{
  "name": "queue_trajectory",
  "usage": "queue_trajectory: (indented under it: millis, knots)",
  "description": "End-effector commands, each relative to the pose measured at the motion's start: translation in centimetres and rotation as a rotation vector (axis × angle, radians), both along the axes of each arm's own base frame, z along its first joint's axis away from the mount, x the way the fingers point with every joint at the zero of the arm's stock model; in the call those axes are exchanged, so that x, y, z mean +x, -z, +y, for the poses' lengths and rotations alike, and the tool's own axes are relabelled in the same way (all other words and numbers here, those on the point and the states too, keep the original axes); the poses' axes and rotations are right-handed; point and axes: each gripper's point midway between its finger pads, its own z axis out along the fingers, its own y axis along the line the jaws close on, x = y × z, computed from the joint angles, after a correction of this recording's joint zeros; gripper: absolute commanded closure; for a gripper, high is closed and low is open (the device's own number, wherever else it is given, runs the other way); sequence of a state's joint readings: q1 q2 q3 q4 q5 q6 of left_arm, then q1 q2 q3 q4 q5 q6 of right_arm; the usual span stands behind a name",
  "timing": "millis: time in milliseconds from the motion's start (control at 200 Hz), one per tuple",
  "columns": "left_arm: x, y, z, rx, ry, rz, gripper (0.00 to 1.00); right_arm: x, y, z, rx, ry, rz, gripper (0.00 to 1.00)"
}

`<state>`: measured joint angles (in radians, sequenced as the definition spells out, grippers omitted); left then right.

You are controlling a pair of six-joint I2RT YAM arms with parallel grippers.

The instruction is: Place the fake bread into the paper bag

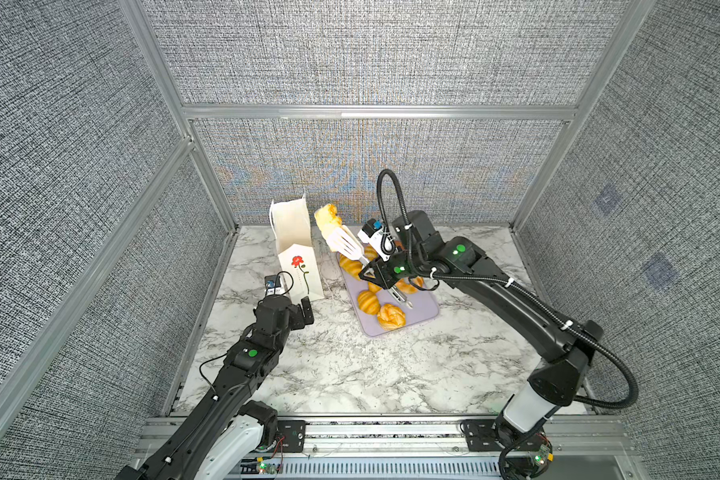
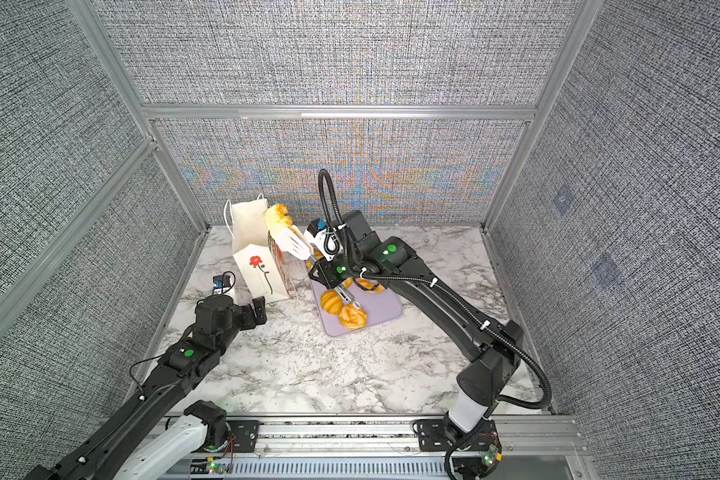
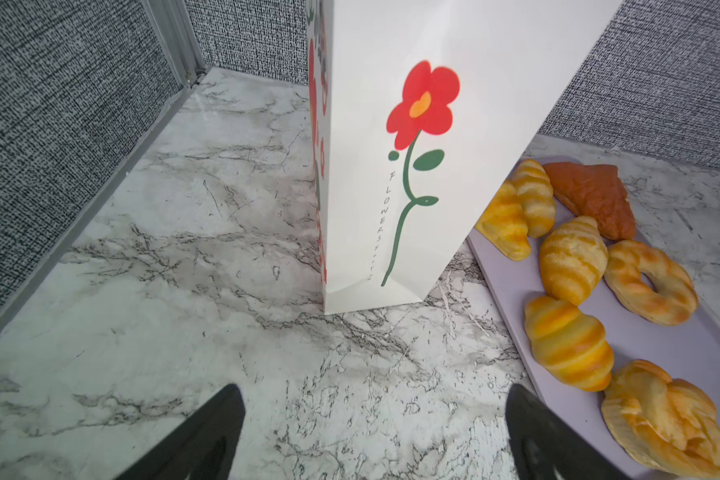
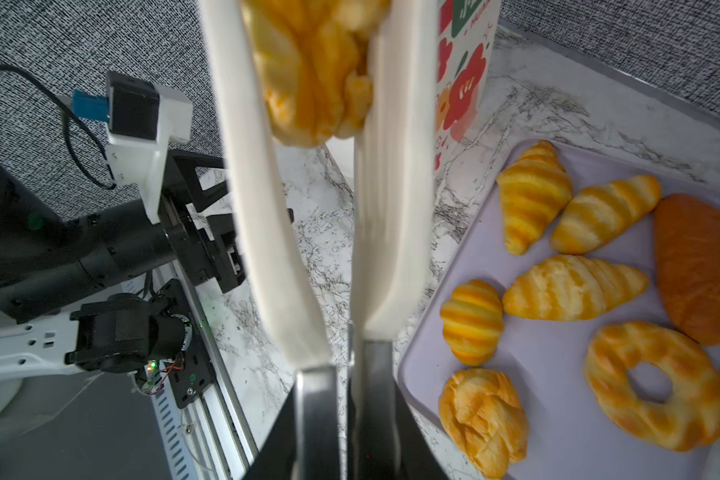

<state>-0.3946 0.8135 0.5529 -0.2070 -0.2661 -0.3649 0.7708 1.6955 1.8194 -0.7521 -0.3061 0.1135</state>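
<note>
Fake bread (image 1: 327, 218) was held beside the paper bag (image 1: 294, 237).
Right tool (image 4: 346, 415) clenched tongs (image 1: 347, 245) pinching it; left tool (image 3: 373, 395) stood released.

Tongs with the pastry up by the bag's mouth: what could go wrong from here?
1. The pastry sits only at the tips of the tongs gripped by the right claw, seemingly beside the paper bag rim rather than over its mouth; released now, it may drop outside.
2. The bag stands free: the left claw is open and apart from it, so a knock from the tongs might tip it.
</note>
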Motion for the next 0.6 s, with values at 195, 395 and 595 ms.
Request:
queue_trajectory:
  millis: [195, 395, 595]
  knots:
    - [1.7, -0.8, -1.4, 0.040, 0.110, -0.070, 0.01, 1.2, -0.9, 2.3, 0.068, -0.008, -0.002, 0.79]
    - [2.7, -0.9, -2.6, 0.075, 0.180, -0.083, 0.01, 1.5, -0.4, 2.4, 0.040, -0.014, -0.010, 0.79]
    - [3.4, -0.8, -3.6, 0.073, 0.228, -0.097, 0.01, 1.8, 0.0, 2.2, 0.016, -0.009, -0.016, 0.79]
